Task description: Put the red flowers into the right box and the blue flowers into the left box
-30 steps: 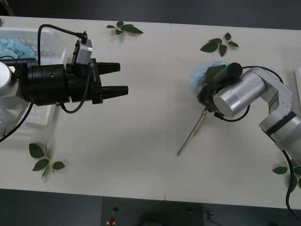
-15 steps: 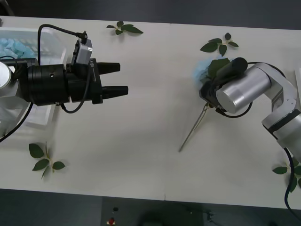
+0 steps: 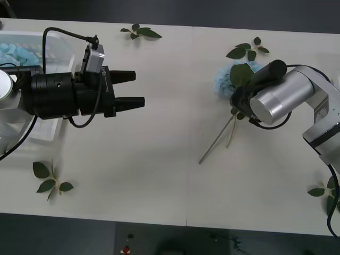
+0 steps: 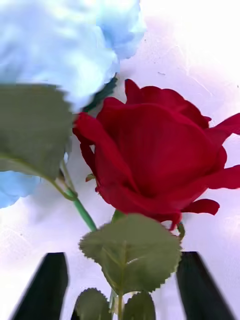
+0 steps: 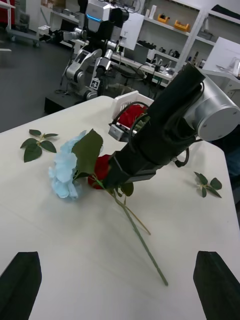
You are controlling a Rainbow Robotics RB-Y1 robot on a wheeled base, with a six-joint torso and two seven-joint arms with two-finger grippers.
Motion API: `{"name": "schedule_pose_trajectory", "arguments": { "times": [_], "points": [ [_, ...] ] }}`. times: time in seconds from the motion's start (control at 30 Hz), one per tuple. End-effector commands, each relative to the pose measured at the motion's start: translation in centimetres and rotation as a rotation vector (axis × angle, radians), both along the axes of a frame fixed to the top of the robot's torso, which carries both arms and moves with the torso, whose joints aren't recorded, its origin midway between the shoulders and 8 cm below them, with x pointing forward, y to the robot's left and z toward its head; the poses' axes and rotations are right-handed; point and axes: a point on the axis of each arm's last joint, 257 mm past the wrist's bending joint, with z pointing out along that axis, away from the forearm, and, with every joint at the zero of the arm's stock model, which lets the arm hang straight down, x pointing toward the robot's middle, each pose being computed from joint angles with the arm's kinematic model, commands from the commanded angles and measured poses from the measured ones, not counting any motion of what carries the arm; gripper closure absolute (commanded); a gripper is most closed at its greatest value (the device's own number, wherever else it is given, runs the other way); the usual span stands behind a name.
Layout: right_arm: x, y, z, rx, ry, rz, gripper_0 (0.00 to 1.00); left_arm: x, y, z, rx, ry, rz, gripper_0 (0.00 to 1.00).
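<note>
Red rose [image 4: 155,155] beside blue flower [image 4: 55,45], its stem between right pincer's open fingers.

The left arm [image 3: 53,95] is seen as a thick matte-black cylinder ending in a black gripper [image 3: 133,89] with two tapered, blocky fingers; a small grey camera box [image 3: 93,57] is mounted on top of it, and a thin black cable [image 3: 64,33] is looped from that box back over the arm, with a second loop hung beneath. The right arm [image 3: 313,117] is built of smooth silver-grey rounded links with a brushed-metal cylindrical wrist [image 3: 276,98], on which a black gripper housing [image 5: 155,135] and black cabling are carried.
</note>
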Motion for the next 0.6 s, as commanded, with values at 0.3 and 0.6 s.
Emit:
{"name": "schedule_pose_trajectory", "arguments": {
  "times": [0.3, 0.6],
  "points": [
    [0.9, 1.1, 2.3, -0.020, -0.044, 0.058, 0.13, -0.3, -0.4, 0.0, -0.026, 0.037, 0.002, 0.11],
    [1.0, 1.5, 1.3, -0.024, -0.037, 0.065, 0.13, -0.3, -0.4, -0.1, -0.026, 0.037, 0.006, 0.11]
  ]
}}
